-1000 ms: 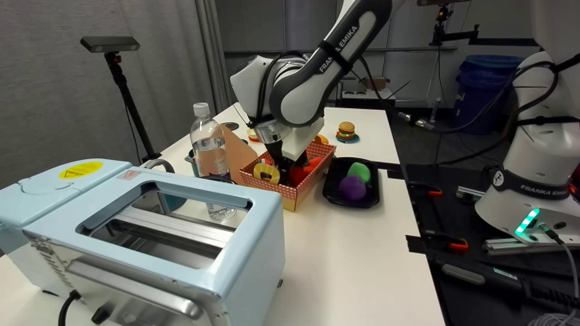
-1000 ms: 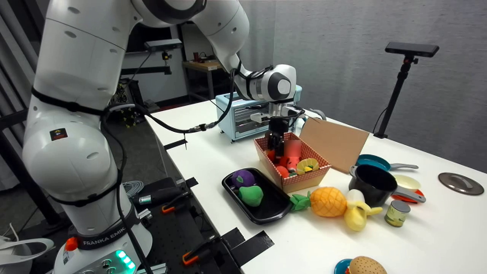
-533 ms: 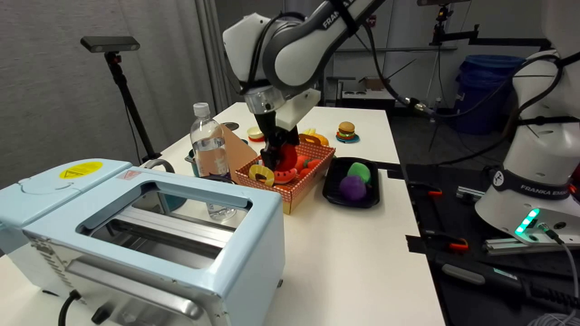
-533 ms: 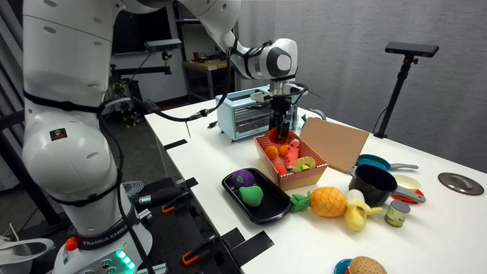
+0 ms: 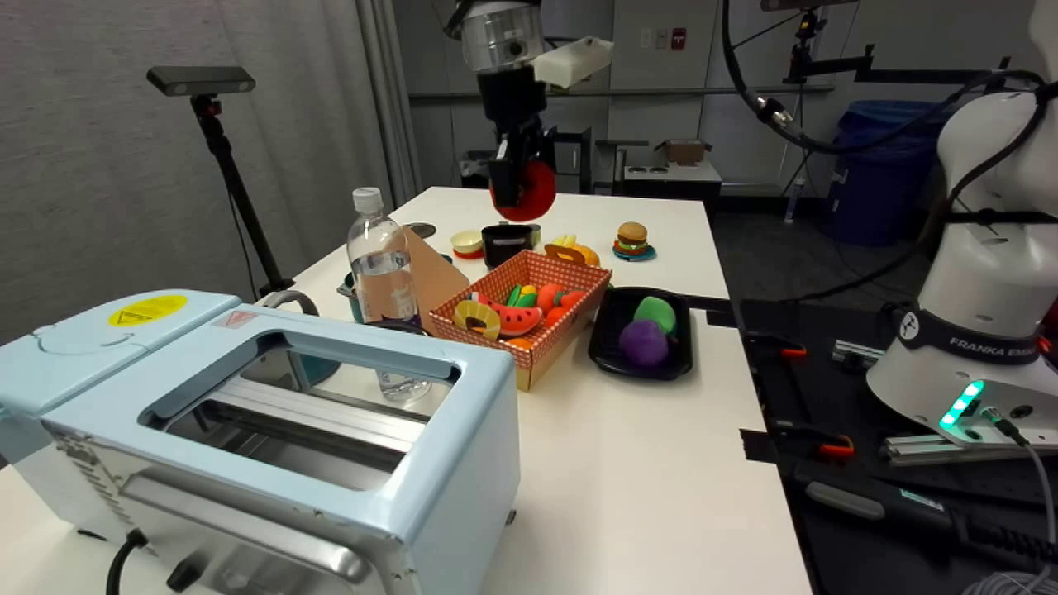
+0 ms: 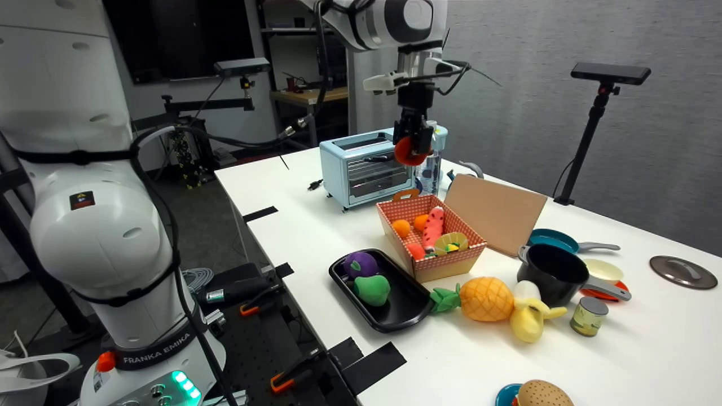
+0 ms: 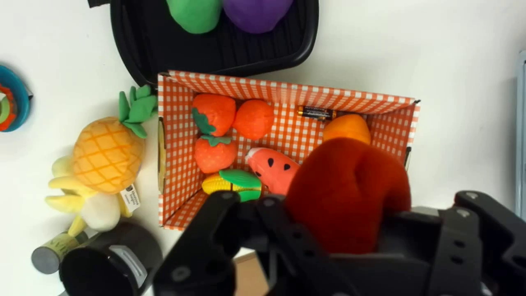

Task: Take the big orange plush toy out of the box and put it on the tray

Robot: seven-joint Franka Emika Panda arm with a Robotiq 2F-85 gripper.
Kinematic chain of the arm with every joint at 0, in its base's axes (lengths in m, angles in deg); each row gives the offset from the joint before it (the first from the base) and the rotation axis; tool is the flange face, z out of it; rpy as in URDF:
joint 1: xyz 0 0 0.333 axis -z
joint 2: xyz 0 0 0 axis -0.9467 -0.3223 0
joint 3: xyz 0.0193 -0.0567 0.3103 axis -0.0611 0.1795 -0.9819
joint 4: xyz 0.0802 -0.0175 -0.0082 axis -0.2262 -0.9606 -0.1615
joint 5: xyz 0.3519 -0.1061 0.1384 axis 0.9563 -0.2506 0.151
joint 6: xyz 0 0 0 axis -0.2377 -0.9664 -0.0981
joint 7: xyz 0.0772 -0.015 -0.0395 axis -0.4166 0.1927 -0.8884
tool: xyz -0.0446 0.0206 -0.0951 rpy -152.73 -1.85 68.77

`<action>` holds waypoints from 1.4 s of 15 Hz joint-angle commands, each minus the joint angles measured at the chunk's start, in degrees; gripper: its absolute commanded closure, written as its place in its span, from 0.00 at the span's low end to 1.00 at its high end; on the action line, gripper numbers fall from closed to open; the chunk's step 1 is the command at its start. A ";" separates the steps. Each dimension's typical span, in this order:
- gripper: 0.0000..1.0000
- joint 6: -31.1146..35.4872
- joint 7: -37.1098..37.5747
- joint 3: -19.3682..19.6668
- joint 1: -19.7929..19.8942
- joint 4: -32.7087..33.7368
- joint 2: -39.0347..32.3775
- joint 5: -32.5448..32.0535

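My gripper [image 5: 521, 180] is shut on the big orange plush toy [image 5: 537, 195], a rounded red-orange toy. It holds the toy in the air above the box [image 5: 570, 335], past the rim in height, in both exterior views. In the wrist view the toy [image 7: 349, 181] sits between the two fingers and hides part of the box. The box is red-and-white checked inside and holds several smaller toys. The black tray [image 6: 405, 310] lies beside the box, with a purple toy [image 6: 361, 264] and a green toy [image 6: 372, 290] at one end.
A pale blue toaster oven [image 6: 366, 169] and a water bottle [image 5: 384, 273] stand near the box. A tan board [image 6: 493, 211] leans up beside it. A pineapple toy [image 6: 486, 299], a banana toy [image 6: 529, 318], a black pot [image 6: 553, 276] and a can [image 6: 589, 317] stand beyond the box.
My gripper has risen from inside the box, lifting the red-orange toy up and out of it. The box has shifted slightly; the toys in the tray have not moved.
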 commanded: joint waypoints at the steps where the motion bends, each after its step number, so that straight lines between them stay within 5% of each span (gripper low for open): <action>1: 1.00 -4.55 -8.56 -0.91 2.83 -4.47 8.55 1.58; 10: 1.00 -21.38 -30.27 0.55 5.20 -12.20 26.66 0.39; 11: 0.75 -24.04 -32.22 0.77 5.20 -12.27 27.84 -0.09; 12: 0.74 -25.80 -33.79 1.08 5.27 -12.05 28.65 -0.61; 21: 0.07 -31.99 -39.34 0.50 4.03 -14.72 31.33 -2.09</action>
